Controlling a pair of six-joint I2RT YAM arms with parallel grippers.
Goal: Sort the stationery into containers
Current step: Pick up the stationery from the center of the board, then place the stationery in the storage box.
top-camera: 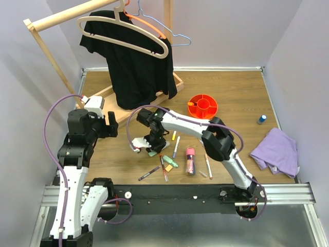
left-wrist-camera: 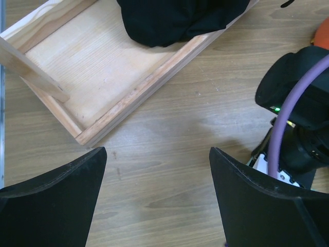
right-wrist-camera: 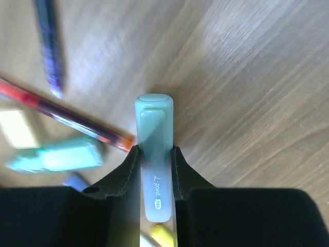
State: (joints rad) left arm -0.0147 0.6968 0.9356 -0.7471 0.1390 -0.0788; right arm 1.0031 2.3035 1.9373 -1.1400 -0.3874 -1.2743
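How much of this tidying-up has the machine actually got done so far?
Barely started. An orange highlighter can be seen standing in the orange organiser. In hand: the right gripper is pinching a pale green highlighter among the loose pens. Left to do: a pink tube, a second green highlighter, a white pen and several more lie on the table. The left gripper hangs open, holding nothing.

The wooden bench [top-camera: 241,98] carries a rack base [left-wrist-camera: 77,67] at back left, an orange organiser [top-camera: 202,106] mid-back, a purple cloth [top-camera: 277,151] at right, and near the front several pens [top-camera: 176,146], 1 green highlighter [top-camera: 171,162] and 1 pink tube [top-camera: 190,160].
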